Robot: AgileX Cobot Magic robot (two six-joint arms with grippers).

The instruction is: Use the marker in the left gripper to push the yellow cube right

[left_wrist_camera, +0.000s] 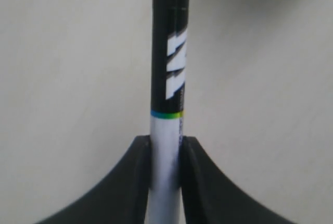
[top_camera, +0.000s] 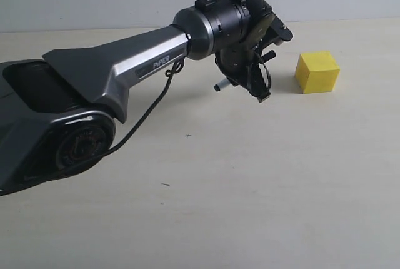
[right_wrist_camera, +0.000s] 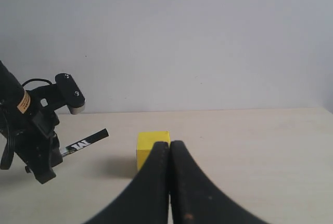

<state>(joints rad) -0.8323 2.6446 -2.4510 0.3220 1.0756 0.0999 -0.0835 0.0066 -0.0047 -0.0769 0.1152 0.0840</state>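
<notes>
Currently my left gripper [top_camera: 255, 87] is clamped on the marker [left_wrist_camera: 169, 78], just left of the yellow cube [top_camera: 317, 72] and not touching it. My right gripper [right_wrist_camera: 169, 148] is pressed together. I judge an off-centre push could spin the cube, or twist the marker between the jaws.

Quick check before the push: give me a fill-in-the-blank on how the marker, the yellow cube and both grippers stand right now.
1. The black left gripper clamps the slim black-capped marker on its ____ barrel.
2. In the exterior view, the small bright-yellow cube sits to the ____ of that gripper.
3. Between marker and cube there is a ____, not contact.
4. The black right gripper is ____ and holds nothing.
Missing words: white; right; gap; shut.
</notes>
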